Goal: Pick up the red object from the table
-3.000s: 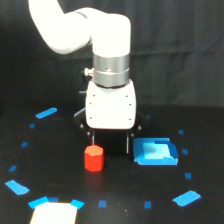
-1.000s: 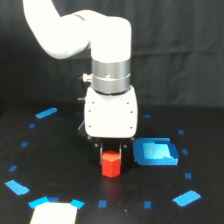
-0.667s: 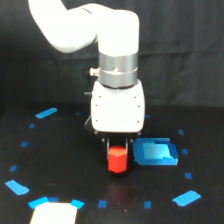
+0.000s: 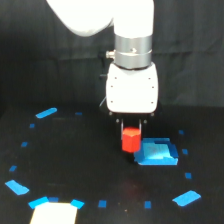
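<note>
The red object (image 4: 131, 139) is a small red-orange stubby block hanging just under the white gripper body, clear of the black table (image 4: 75, 165). My gripper (image 4: 131, 131) is shut on the block's upper part, with dark fingers on either side of it. A faint reddish reflection shows on the table below. The block sits just to the left of a blue square patch.
A blue square patch (image 4: 157, 153) lies right of the block. Blue tape marks ring the table, such as one at the back left (image 4: 46, 113) and one at the front right (image 4: 186, 198). A white sheet (image 4: 54, 214) lies at the front left.
The gripper closed on the red object, carried it toward the exterior view's right and lifted it off the table, close to the blue patch.
</note>
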Controlling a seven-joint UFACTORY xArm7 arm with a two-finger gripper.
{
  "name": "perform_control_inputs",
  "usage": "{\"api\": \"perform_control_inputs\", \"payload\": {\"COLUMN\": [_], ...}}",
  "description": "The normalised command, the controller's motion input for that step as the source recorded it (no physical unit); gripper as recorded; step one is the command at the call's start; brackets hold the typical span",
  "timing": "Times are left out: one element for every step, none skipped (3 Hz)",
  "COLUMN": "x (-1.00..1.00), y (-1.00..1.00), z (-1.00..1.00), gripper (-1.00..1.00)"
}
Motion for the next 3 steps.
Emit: {"api": "perform_control_inputs", "payload": {"x": [0.61,1.0,0.34], "y": [-0.09,-0.1,0.54], "z": [0.96,1.0,1.0], "gripper": [-1.0,-0.77,-0.68]}}
